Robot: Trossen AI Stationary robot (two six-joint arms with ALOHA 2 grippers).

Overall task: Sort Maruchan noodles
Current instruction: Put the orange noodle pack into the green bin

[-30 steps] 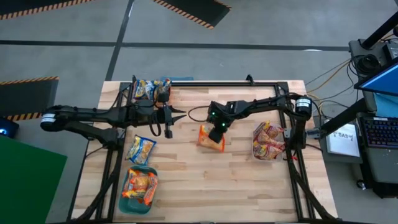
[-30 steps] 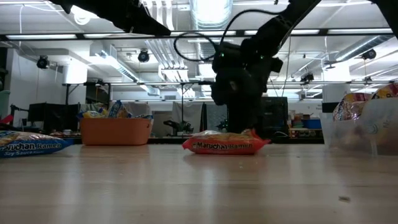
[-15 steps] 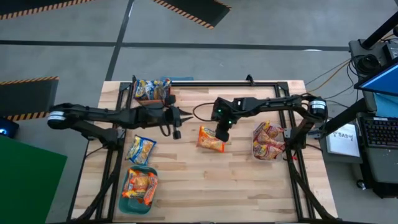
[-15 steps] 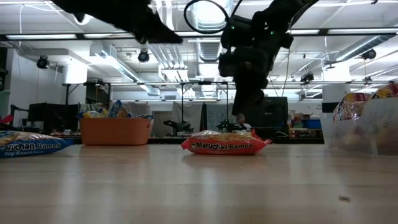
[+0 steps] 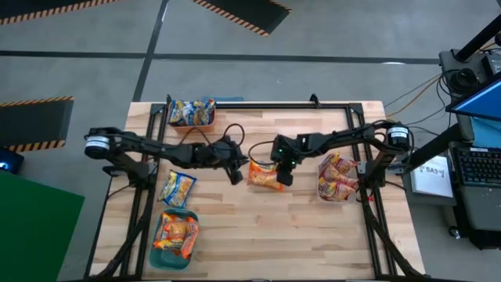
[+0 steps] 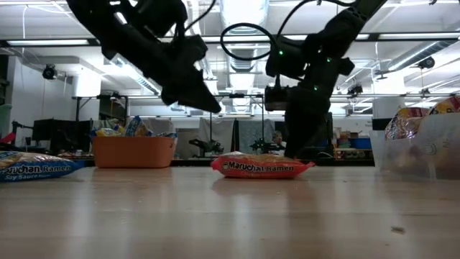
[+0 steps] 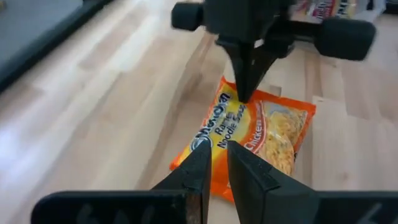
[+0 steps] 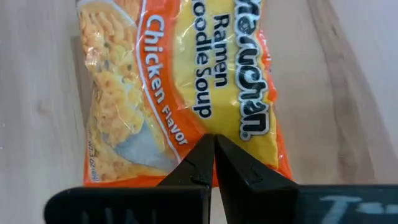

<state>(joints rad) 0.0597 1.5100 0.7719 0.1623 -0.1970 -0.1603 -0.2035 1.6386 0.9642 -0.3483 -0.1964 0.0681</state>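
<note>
Right gripper [image 5: 285, 177]: fingers closed together, holding nothing, tip poised at the right-hand end of the orange chicken-flavour packet [image 5: 265, 175] that lies flat mid-table. From level with the tabletop the tip hangs just above the packet; contact cannot be confirmed.

Left gripper [image 5: 234, 177]: fingers nearly closed with a thin gap between them, also holding nothing, hovering just beside the same packet's left-hand end and clear of the wood.

Judgement: the step in hand is the pickup of this 1 loose orange packet, with both arms converged on it. Neither arm can grasp as it stands. The next move calls for 1 gripper to spread its fingers, straddle a packet edge and close, while the other gives room. The crinkly wrapper is likely to slide on the boards if pushed rather than pinched.

Outward: a blue-and-yellow packet [image 5: 177, 188] lies loose near the table's left side, unsorted.

Containers: the orange bin [image 5: 191, 122] at the far left corner holds blue-and-yellow packets. The teal bin [image 5: 159, 242] at the near left holds orange packets. The clear container [image 5: 324, 194] at the right side holds red packets.
</note>
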